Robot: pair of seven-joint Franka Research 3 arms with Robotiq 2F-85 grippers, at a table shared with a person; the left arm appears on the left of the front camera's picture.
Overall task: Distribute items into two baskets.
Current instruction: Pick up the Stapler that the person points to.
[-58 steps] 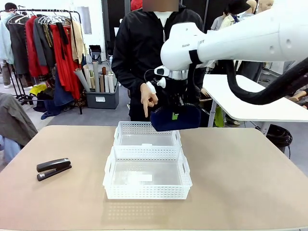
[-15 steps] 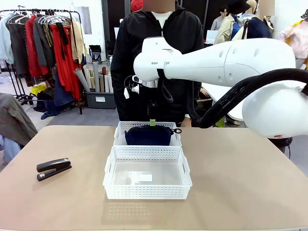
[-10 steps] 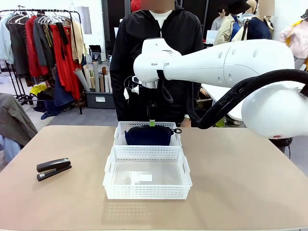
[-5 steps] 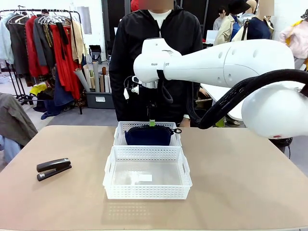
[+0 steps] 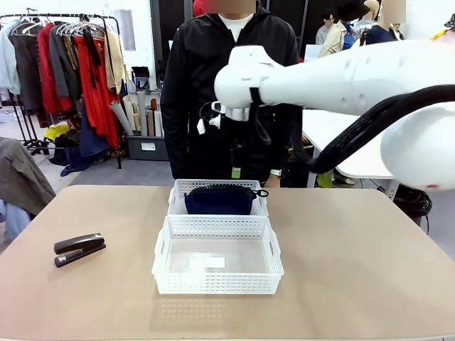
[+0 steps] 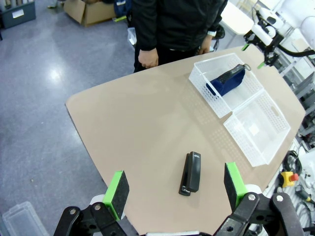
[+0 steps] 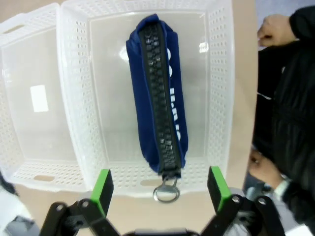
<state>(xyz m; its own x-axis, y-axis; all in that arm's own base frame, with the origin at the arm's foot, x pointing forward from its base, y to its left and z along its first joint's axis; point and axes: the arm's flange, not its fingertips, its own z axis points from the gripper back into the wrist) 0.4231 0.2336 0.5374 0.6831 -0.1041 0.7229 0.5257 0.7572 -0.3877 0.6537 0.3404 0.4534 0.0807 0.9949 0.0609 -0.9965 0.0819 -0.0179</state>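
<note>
A soft navy-blue zip pouch (image 5: 219, 200) stands on edge, zip up, inside the farther of two white lattice-sided plastic baskets (image 5: 173, 202). The nearer matching basket (image 5: 217, 283) sits rim to rim against it and holds nothing but a small white label. Bare tan worktop (image 5: 355, 270) stretches wide on both sides. A black desk stapler (image 5: 79, 249) lies alone, well off towards the left edge.

The right arm reaches in from the right across the middle with its wrist turned down. Its end effector (image 5: 235, 172) hangs above the far basket's back rim, clear of the pouch, in front of a person in a black jacket (image 5: 227, 85) standing at the far edge.

From the right wrist, the end effector (image 7: 160, 189) shows green pads spread apart and empty. The pouch (image 7: 157, 98) shows white lettering, with its ring pull at the basket's wall. The left end effector (image 6: 175, 186), jaws wide and holding nothing, looks down from high over the stapler (image 6: 191, 173).
</note>
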